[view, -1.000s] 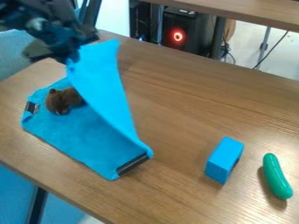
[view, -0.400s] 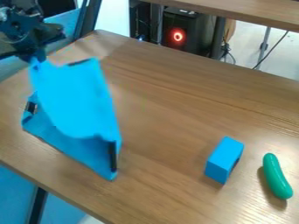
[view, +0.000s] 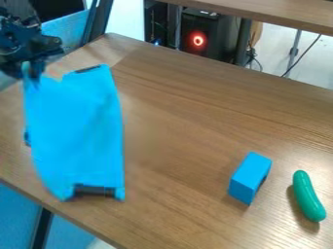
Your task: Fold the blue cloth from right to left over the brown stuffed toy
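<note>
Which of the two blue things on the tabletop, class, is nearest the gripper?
The blue cloth, at the left: the gripper holds its corner, while the blue block sits well apart, beside the green cucumber.

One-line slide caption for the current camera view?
Gripper at upper left, holding a corner of the blue cloth; blue block and green cucumber lie right.
</note>
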Motion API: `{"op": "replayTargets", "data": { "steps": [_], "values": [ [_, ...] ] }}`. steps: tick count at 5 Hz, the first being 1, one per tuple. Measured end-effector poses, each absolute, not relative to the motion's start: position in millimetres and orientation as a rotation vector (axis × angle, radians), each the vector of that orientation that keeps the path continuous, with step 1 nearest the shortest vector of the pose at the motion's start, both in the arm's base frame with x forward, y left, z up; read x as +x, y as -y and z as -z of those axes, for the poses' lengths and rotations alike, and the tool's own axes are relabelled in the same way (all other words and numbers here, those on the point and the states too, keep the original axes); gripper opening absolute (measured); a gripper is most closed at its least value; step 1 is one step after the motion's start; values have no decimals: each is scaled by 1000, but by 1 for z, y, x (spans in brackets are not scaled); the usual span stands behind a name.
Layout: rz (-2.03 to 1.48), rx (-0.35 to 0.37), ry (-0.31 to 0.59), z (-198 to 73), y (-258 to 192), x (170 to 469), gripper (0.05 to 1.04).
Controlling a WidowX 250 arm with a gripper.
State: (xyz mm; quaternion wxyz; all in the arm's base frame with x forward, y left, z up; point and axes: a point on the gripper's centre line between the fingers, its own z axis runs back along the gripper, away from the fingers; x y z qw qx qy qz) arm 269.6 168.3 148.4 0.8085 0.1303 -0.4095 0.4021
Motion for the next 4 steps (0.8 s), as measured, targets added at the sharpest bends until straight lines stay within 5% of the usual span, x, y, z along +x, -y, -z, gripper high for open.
{"op": "replayTargets", "data": {
  "steps": [2,4],
  "values": [
    [-861,310,825,-147,-166,264,1004],
    [-736,243,520,-169,-131,296,999]
  ]
}}
